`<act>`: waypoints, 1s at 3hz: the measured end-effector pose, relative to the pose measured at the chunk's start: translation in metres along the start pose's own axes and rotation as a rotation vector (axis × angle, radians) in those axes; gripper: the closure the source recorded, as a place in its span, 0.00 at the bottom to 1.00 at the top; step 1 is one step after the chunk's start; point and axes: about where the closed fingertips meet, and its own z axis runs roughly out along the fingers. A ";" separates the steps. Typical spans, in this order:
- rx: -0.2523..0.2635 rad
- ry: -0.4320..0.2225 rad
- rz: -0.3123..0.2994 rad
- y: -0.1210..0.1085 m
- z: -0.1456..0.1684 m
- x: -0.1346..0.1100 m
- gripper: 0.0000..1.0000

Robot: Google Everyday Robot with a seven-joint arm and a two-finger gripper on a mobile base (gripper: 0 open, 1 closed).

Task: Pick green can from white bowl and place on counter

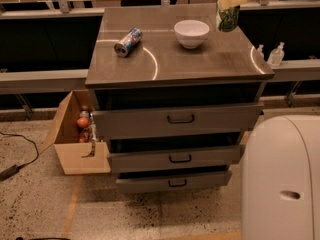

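Currently gripper [230, 1] jaws pinch green can [228, 19] by its top, aloft right of white bowl [191, 32], over table [200, 64]. Likely light, thin-walled, slick; grip sides near top, gentle squeeze, set down upright.

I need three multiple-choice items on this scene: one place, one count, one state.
1. Where is the green can? A. on the floor B. in the end effector, above the counter's right rear C. on a chair
2. How many drawers? A. two B. three C. five
3. How is the blue, red and silver can? A. upright B. crushed flat C. lying on its side
1 B: the end effector grips it, right of the white bowl. 2 B: three handles show. 3 C: it lies left of the bowl.
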 end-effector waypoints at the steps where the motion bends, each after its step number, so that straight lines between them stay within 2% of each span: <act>1: -0.055 0.021 0.065 0.009 0.014 0.016 1.00; 2: -0.101 0.028 0.104 0.017 0.032 0.028 1.00; 3: -0.121 0.045 0.133 0.020 0.051 0.042 1.00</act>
